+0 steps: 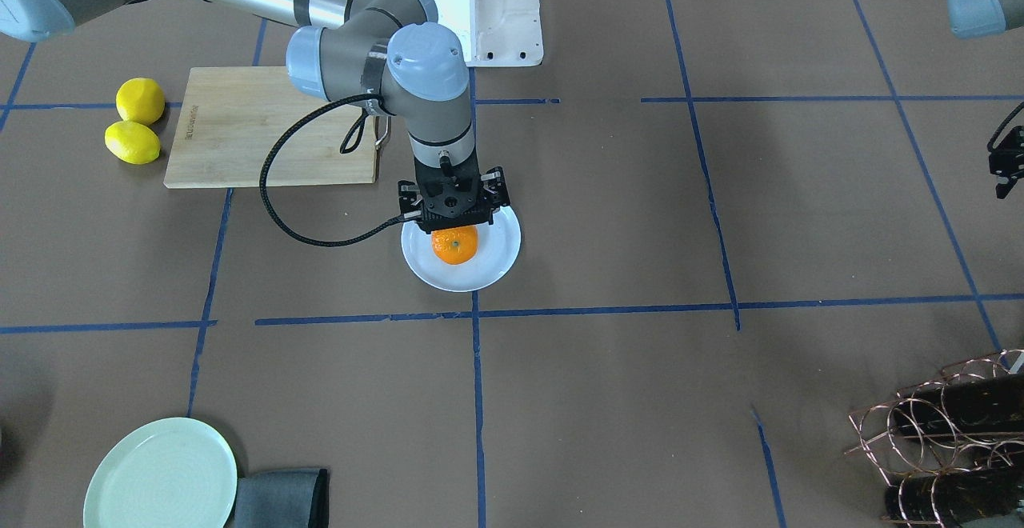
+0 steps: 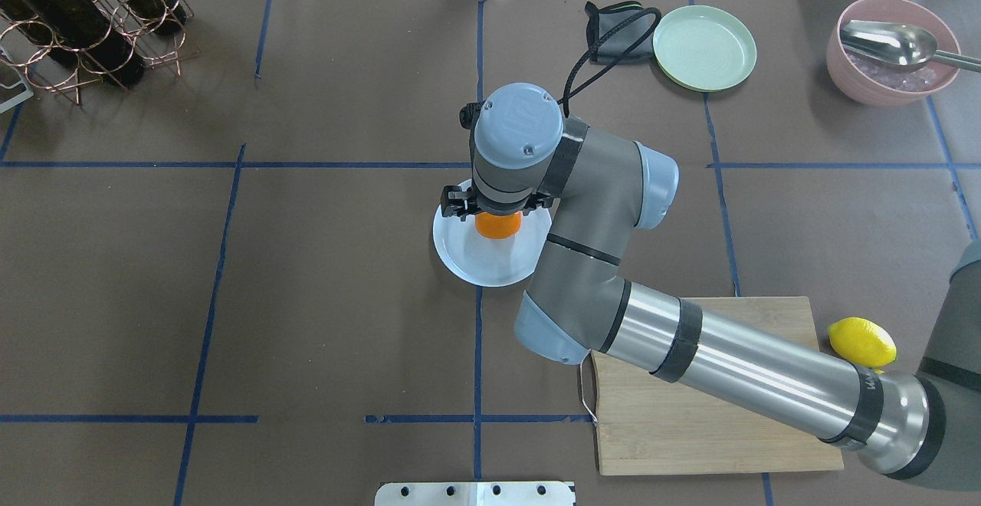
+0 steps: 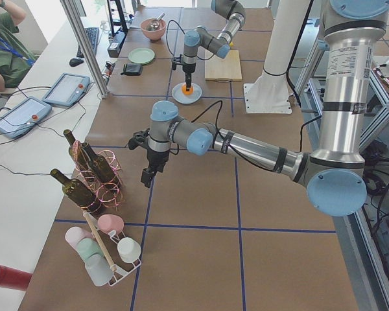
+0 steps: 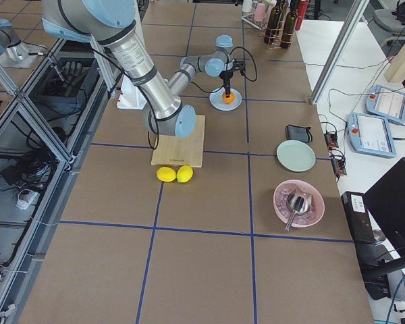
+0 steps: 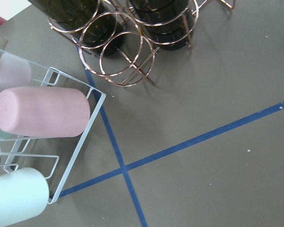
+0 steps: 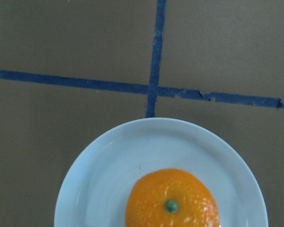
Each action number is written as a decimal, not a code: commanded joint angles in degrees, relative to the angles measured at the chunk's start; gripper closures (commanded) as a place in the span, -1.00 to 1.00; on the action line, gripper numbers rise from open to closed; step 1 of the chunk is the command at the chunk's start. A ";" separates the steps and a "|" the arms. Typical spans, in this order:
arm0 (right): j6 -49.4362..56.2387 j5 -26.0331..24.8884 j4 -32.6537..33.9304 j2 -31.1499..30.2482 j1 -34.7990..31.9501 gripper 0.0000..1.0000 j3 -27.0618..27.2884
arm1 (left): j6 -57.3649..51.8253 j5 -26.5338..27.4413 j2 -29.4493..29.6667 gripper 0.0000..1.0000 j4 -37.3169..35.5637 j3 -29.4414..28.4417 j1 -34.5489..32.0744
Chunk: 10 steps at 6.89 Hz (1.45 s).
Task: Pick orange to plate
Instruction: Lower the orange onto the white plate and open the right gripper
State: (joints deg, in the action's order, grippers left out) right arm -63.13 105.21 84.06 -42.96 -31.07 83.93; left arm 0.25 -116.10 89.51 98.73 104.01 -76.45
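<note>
Orange (image 1: 454, 244), small and bright, stem dimple facing up, rests on the white plate (image 1: 490, 270) at mid-table. What follows runs from the robot's edge outward.

Near right: a wooden board (image 2: 713, 429) under the right arm, with two lemons (image 1: 132, 142) touching each other just beyond its right edge.

Middle: the plate sits on a single blue tape line, just beside a crossing. The orange lies slightly off centre on it, toward the far rim. The right gripper (image 1: 454, 216) points straight down, directly over the fruit. Its body hides the fingers, so I cannot tell whether they are clamped on the orange or apart. The left gripper (image 3: 146, 176) hangs above bare table at the left end, near a bottle rack (image 2: 92, 23) and a cup rack (image 3: 110, 253). Whether it is spread or closed cannot be told either.

Far right: a pale green plate (image 2: 703, 47) with a dark cloth (image 2: 613, 31) beside it, then a pink bowl (image 2: 851, 84) holding a metal spoon (image 2: 889, 42).

The fruit is probably light, firm under a slightly yielding peel, and likely to roll. The best hold looks like a gentle pinch from above, across its widest middle. The task appears nearly done.
</note>
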 commanded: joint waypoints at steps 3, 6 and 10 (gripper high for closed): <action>9.63 6.67 13.35 -7.53 -9.60 -1.00 14.44 | -1.39 -5.25 -2.85 -1.00 -0.11 -2.04 -5.36; 30.37 15.69 17.45 -20.12 -23.64 -1.00 22.24 | -12.81 -16.05 -2.50 -1.00 -9.03 -6.98 -12.66; 49.53 24.76 17.01 -32.85 -37.27 -1.00 22.07 | -12.11 -23.39 -1.88 -1.00 -18.22 -6.72 -13.72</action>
State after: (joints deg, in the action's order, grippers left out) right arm -20.23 127.31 101.17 -71.45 -63.92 106.10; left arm -11.92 -138.54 87.57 81.04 97.21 -89.96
